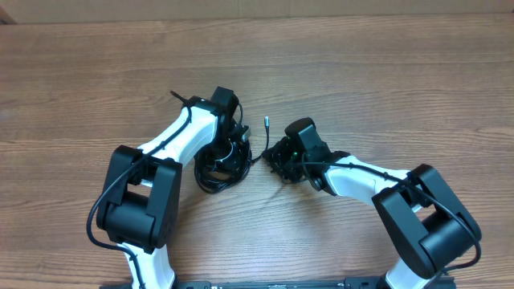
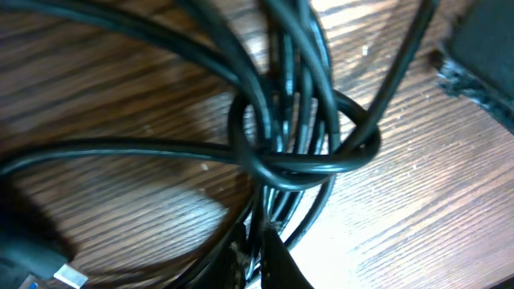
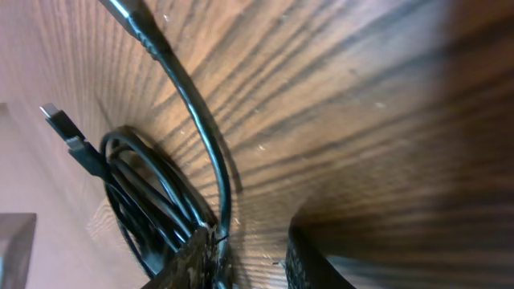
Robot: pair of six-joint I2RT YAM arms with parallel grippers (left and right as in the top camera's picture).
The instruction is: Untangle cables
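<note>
Two arms in from the lower edge of the overhead view, bent inward toward the middle. Nearest the bases, centre-left of the frame: the cables [image 1: 217, 170], a black coil lying flat on the surface [image 1: 385, 72], with one strand running off to the right.

Next up, right of centre: right fingers [image 1: 281, 154], low to the wood and part-way open. A gap of bare grain between them in the wrist view, with one cord brushing the inner edge of one finger; not clamped, as far as can be told.

A little farther, at the upper rim of the coil: left fingers [image 1: 231, 132], closed tight on one thin strand at most. Seen from the left wrist, pinched just below a knot [image 2: 293, 160] where one cord loops round a bunch of straighter runs.

Just beyond, above centre: a plug end [image 1: 266, 123] with a bluish-silver tip, sticking out clear of the coil.

Likely step: anchor the bundle with the left, work one cord loose with the right. To do it well:
- Hold the left pinch firm and low, to stop the coil dragging.
- Close the right on a single strand, never two.
- Draw slowly away from the knot, along the surface rather than upward.
- Ease off at any tightening of the loop and feed the plug back through instead.
- Lay the freed length toward the upper part of the frame, well apart from the coil.
</note>
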